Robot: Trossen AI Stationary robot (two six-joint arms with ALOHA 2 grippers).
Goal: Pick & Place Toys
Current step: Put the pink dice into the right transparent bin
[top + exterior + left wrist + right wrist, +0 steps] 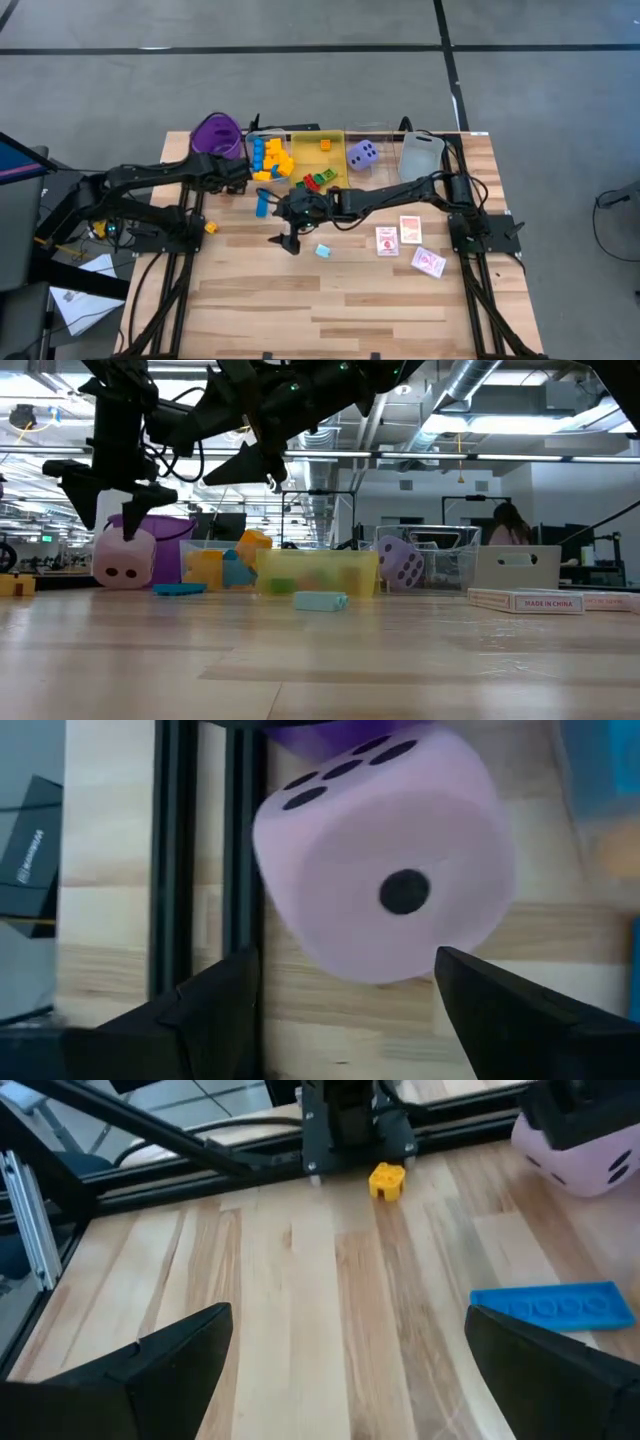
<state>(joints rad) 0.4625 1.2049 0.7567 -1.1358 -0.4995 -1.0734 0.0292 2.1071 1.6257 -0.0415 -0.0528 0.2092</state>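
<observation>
High view hides the pink die [385, 870] under the spread left pincer [345, 1005]; right pincer [345, 1370] spread, empty.

Die [362, 153] between two trays [318, 148] — cards [410, 229] before them.

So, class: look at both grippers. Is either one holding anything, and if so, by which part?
Nothing is held. The left gripper hangs open above the pink die, its fingers not touching it. The right gripper is open over bare table.
</observation>
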